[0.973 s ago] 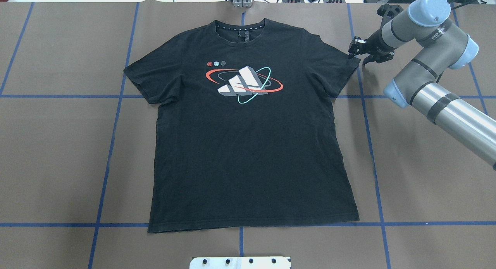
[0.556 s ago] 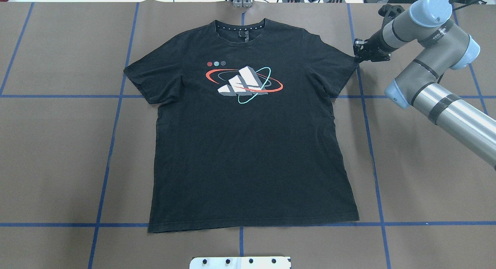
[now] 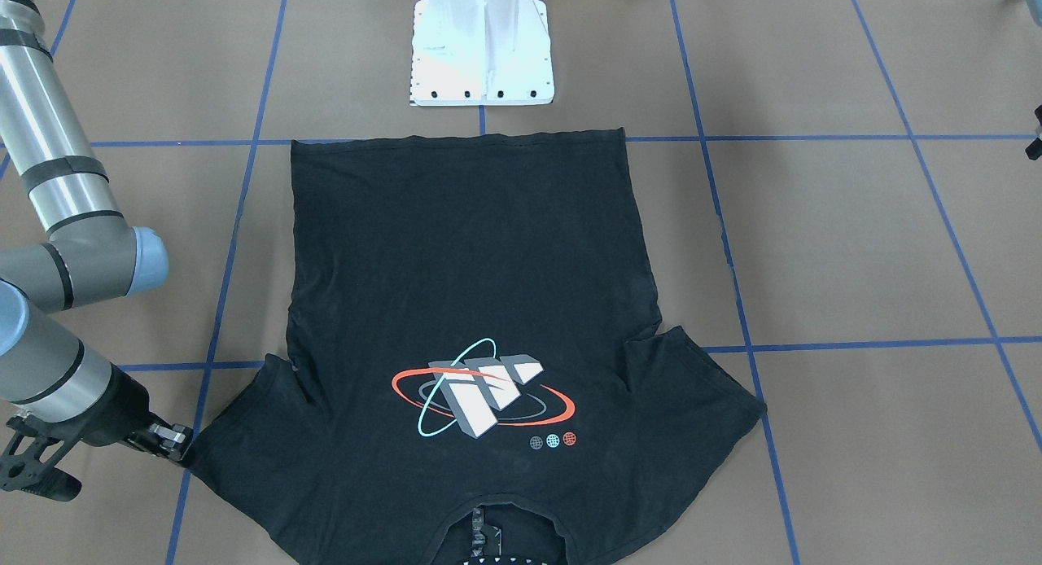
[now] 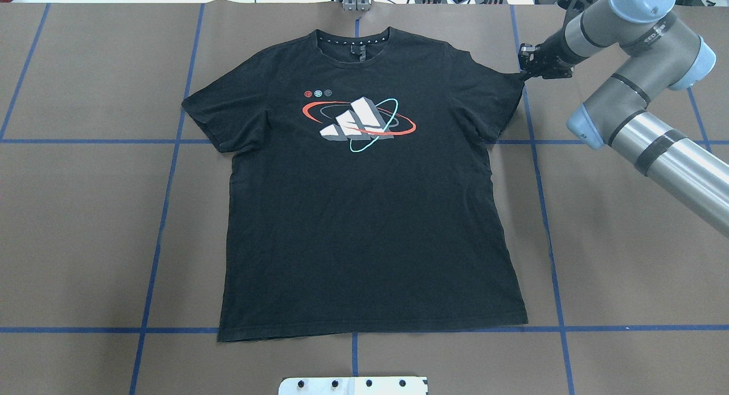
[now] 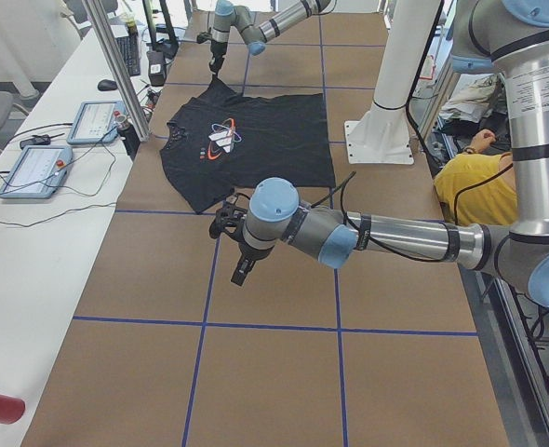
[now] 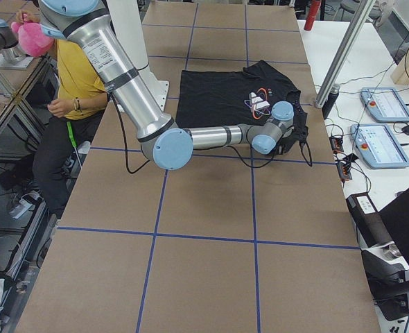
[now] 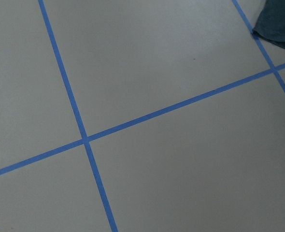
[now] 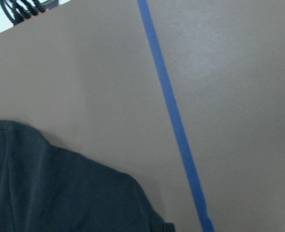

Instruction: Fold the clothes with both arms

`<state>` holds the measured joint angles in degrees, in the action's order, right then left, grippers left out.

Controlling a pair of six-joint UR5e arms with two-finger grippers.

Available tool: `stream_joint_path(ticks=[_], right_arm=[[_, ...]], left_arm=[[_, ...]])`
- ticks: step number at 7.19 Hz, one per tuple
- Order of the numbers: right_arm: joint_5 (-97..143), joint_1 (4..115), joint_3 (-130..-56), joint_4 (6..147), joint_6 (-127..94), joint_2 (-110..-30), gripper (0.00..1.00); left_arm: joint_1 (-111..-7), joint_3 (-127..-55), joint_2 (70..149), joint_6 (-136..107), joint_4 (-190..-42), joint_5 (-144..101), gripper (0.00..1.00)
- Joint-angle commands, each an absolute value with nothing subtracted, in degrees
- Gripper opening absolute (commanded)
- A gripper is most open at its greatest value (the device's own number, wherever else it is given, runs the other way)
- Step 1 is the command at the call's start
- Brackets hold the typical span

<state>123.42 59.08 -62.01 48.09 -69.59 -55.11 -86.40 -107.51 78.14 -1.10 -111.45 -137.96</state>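
One black T-shirt (image 4: 364,224) lies flat and face up on the brown table (image 4: 85,213), which is marked off in squares by blue tape (image 4: 165,213). Its collar (image 4: 353,39) is at the far edge, away from the robot, and its hem (image 4: 370,332) is near, just short of the white base (image 3: 482,52). The graphic (image 4: 357,122) of red and teal rings sits on the chest, fully in view.

The right arm (image 4: 655,150) reaches in from the right to the far right corner of the shirt. The right gripper (image 4: 527,71) is closed on the tip of the right sleeve (image 4: 498,96) – the cloth there is drawn to a point at the jaws. The right wrist view shows the sleeve edge with a shadow on the paper beneath it. The other sleeve (image 4: 208,119) lies flat and untouched.

The left arm (image 5: 395,237) stretches high over bare paper well to the left of the shirt. The left gripper (image 5: 237,265) points down at the table, touching nothing – its jaws are wide apart. Its wrist camera sees tape lines and only a corner of the shirt.

A person (image 6: 73,76) in a yellow top sits behind the robot.
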Motion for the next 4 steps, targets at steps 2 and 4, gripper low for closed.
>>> stream_joint_path(ticks=[2, 4], right_arm=[[124.0, 57.3, -67.5, 60.3, -73.1, -49.9, 0.00], [121.3, 53.8, -59.2, 60.1, -77.8, -41.3, 0.00]], left_arm=[[-86.4, -107.6, 78.1, -1.1, -111.4, -138.0, 1.00], [-86.4, -107.5, 78.1, -1.1, -111.4, -138.0, 1.00]])
